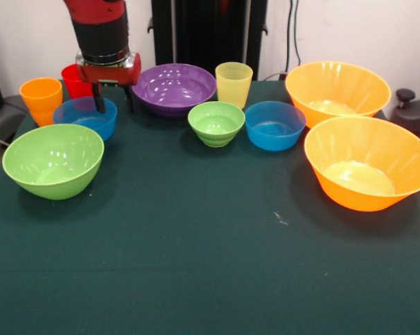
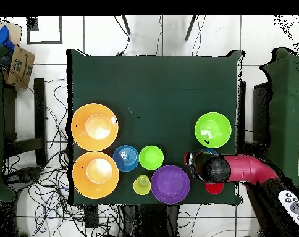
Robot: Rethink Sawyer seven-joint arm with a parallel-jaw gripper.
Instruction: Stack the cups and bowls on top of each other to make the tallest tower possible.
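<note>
All cups and bowls stand singly on the green table (image 1: 196, 265); no tower shows. My gripper (image 1: 114, 103) is open above the far right rim of a small blue bowl (image 1: 84, 118); one finger is over the bowl and the other is outside it. The red cup (image 1: 72, 80) and the orange cup (image 1: 41, 98) stand just behind and to the left. The large green bowl (image 1: 53, 159) is in front. The purple bowl (image 1: 174, 87), yellow cup (image 1: 234, 84), small green bowl (image 1: 216, 123) and second blue bowl (image 1: 274, 125) fill the middle. In the overhead view the arm (image 2: 241, 168) hides most of that blue bowl.
Two very large orange bowls (image 1: 337, 91) (image 1: 369, 164) stand at the right in the front view, and at the left in the overhead view (image 2: 94, 126) (image 2: 96, 174). The table's front half is bare cloth. Chairs and cables lie around the table.
</note>
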